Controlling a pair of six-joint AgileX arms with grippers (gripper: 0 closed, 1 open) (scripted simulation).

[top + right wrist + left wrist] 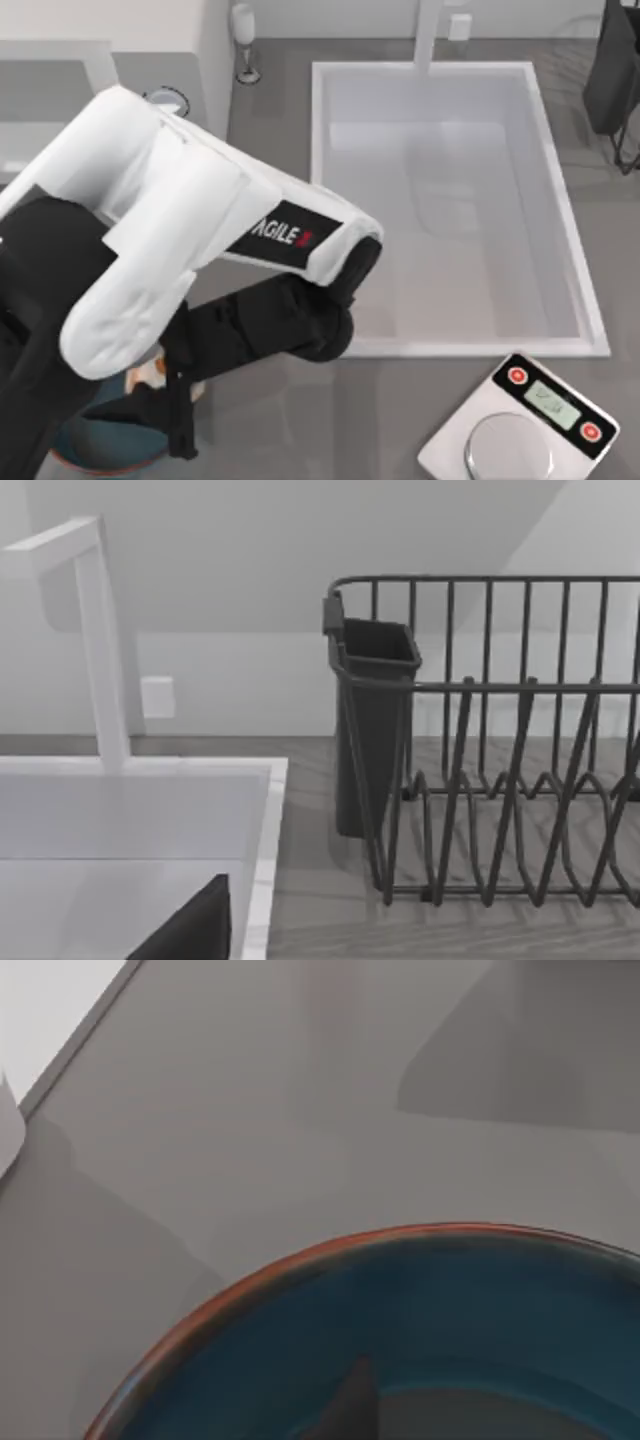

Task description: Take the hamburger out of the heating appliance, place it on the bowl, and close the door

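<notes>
Reaching over the worktop's (400, 420) lower-left corner, the left AgileX arm carries its end effector (165, 385) directly above the bowl (105, 450), whose reddish rim (300, 1260) curves across the lower part of the left wrist view from close range. A small cream-and-orange patch, judged to be the hamburger (152, 372), lies between the dark fingers; whether they are clamped on it cannot be told. Release calls for a straight descent, bowl below. The heating appliance (60, 90) stands behind. The right arm idles near the sink (450, 200) and dish rack (500, 780).

Hamburger (150, 372) and bowl (105, 445) — mostly hidden under left arm (170, 250).
</notes>
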